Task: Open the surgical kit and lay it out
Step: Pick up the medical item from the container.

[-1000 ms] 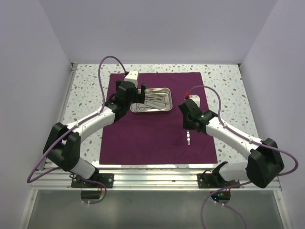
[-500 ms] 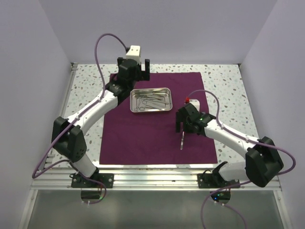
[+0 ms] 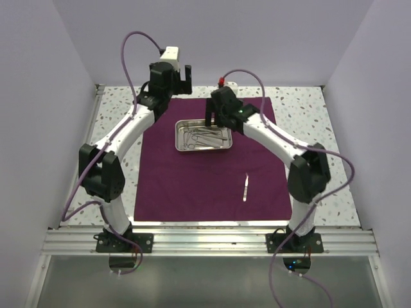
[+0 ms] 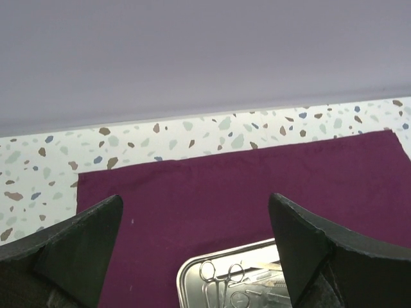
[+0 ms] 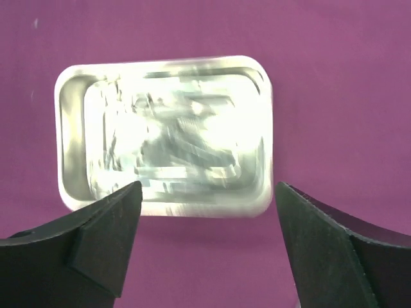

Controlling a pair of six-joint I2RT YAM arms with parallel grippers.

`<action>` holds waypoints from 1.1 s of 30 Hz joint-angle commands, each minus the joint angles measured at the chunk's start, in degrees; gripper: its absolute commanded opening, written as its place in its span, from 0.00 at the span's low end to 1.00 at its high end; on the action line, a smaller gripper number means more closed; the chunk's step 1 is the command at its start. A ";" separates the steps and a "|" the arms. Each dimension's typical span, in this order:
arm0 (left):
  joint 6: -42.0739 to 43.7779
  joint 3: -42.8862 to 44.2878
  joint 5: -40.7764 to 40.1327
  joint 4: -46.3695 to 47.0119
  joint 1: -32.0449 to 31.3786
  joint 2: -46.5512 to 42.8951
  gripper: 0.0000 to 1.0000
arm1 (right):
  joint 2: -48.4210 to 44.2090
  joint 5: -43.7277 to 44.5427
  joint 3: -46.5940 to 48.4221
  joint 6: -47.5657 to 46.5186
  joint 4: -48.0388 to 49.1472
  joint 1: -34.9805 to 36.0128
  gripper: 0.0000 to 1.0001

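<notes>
the purple cloth [image 3: 192, 186] lies spread flat on the speckled counter [image 3: 115, 122], covering most of its middle. the steel tray [image 5: 69, 147] sits on the back half of the cloth, its long sides running left to right. several small silver instruments [image 3: 199, 136] lie inside it. in the left wrist view two ring handles show at the tray's back left corner, like those of scissors or clamps. in the right wrist view the contents are a bright blur and cannot be told apart.

one slim silver instrument [image 3: 245, 187] lies alone on the cloth, toward the front right, well apart from the tray and pointing roughly front to back. what kind it is cannot be told at this size.

the right tool [image 5: 209, 186] hangs above the tray, looking down on it at a slant. its fingers stand wide apart with nothing between them, and they do not touch the tray. in the top view it is over the tray's back edge, right of centre.

the left tool [image 4: 196, 202] is raised behind the tray near the cloth's back left corner. it is open wide too and holds nothing. through its gap the back edge of the cloth, the counter beyond it and a corner of the tray can be seen.
</notes>
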 commanded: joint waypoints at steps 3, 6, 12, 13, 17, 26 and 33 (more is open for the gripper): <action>2.44 -2.50 1.94 1.64 0.09 -0.62 0.99 | 20.64 -1.30 20.44 -4.29 -9.46 -0.81 0.80; 2.61 -3.65 1.77 2.78 0.27 -1.59 0.99 | 25.23 0.10 24.77 -7.11 -9.65 -0.98 0.72; 2.70 -4.18 1.94 3.58 0.53 -1.33 1.00 | 29.38 1.77 28.99 -10.89 -10.44 -2.21 0.60; 2.61 -4.10 2.03 3.66 0.62 -1.15 0.99 | 29.90 1.51 28.99 -11.24 -10.52 -2.65 0.60; 2.35 -3.92 2.99 3.75 0.79 -0.54 1.00 | 31.22 -0.60 28.64 -11.33 -10.09 -3.62 0.59; 2.35 -3.66 3.26 3.57 0.97 -0.10 0.99 | 35.97 -5.52 31.80 -11.68 -10.44 -4.15 0.60; 2.26 -3.48 3.52 3.66 1.23 0.61 0.99 | 28.68 -8.16 21.44 -11.86 -2.01 -4.06 0.60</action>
